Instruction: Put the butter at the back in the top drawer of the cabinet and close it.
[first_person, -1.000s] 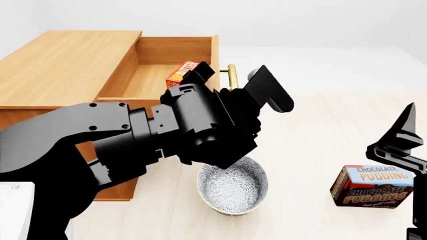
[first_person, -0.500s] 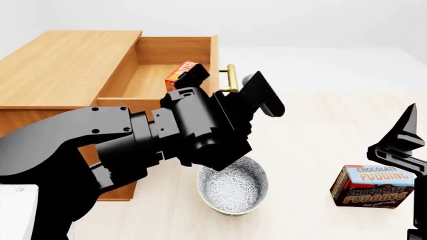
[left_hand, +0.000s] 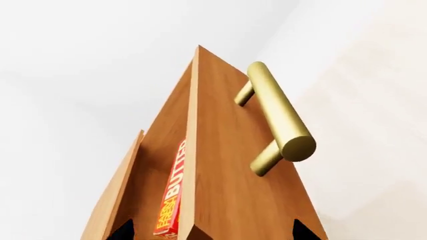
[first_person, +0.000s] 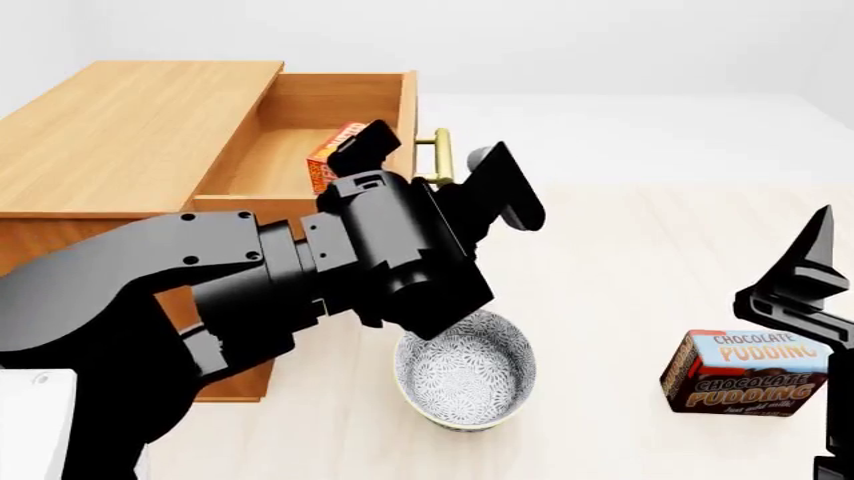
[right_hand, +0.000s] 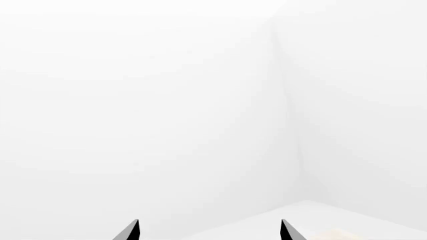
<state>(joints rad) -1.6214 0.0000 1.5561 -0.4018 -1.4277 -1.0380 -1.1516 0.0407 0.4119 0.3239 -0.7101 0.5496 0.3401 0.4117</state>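
Note:
The butter (first_person: 324, 152), an orange-red box, stands inside the top drawer (first_person: 404, 110) of the light-brown cabinet (first_person: 134, 130); in the left wrist view the butter (left_hand: 172, 195) shows just behind the drawer front (left_hand: 227, 165). The drawer is partly pulled out. My left gripper (first_person: 430, 150) is open and straddles the drawer front. One finger is inside by the butter, the other outside beside the brass handle (first_person: 441, 155). From the wrist, the left gripper (left_hand: 212, 232) shows only two dark tips, below the handle (left_hand: 280, 117). My right gripper (first_person: 801, 275) hangs open at the right and holds nothing (right_hand: 209, 230).
A patterned bowl (first_person: 465, 375) sits on the pale table just under my left arm. A chocolate pudding box (first_person: 747, 372) lies at the front right, below my right gripper. The lower drawers are hidden behind my left arm.
The top drawer has slid inward toward the cabinet, with the butter and handle moving left. My left gripper moved with the drawer front. The right arm has not moved.

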